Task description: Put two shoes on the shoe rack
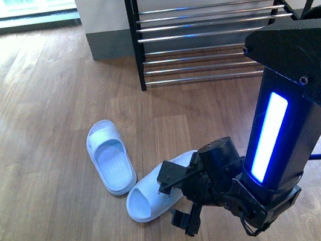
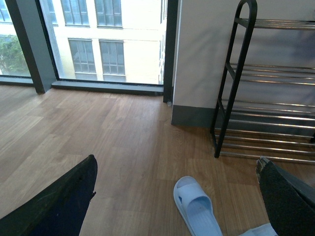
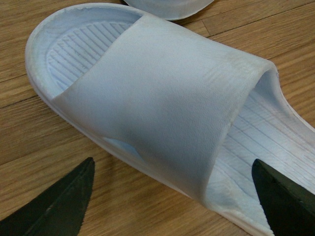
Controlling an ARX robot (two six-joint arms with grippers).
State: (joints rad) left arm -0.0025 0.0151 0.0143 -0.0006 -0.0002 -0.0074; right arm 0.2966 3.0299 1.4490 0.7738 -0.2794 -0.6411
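The two shoes are pale blue slide sandals lying on the wooden floor. One slide (image 1: 110,158) lies to the left, and the other slide (image 1: 151,195) lies angled beside it. My right gripper (image 1: 176,200) hangs open low over the nearer slide; in the right wrist view its strap (image 3: 167,98) fills the space ahead of the open right gripper (image 3: 172,201). My left gripper (image 2: 177,196) is open and holds nothing, looking out across the floor toward the window and the shoe rack. The shoe rack (image 1: 213,26) stands behind the slides, its chrome-bar shelves bare.
The rack (image 2: 266,113) stands against a white wall with a grey skirting (image 1: 108,43). Floor-height windows (image 2: 98,39) line the far left. My right arm's black housing with a blue light strip (image 1: 270,137) blocks the lower right of the front view.
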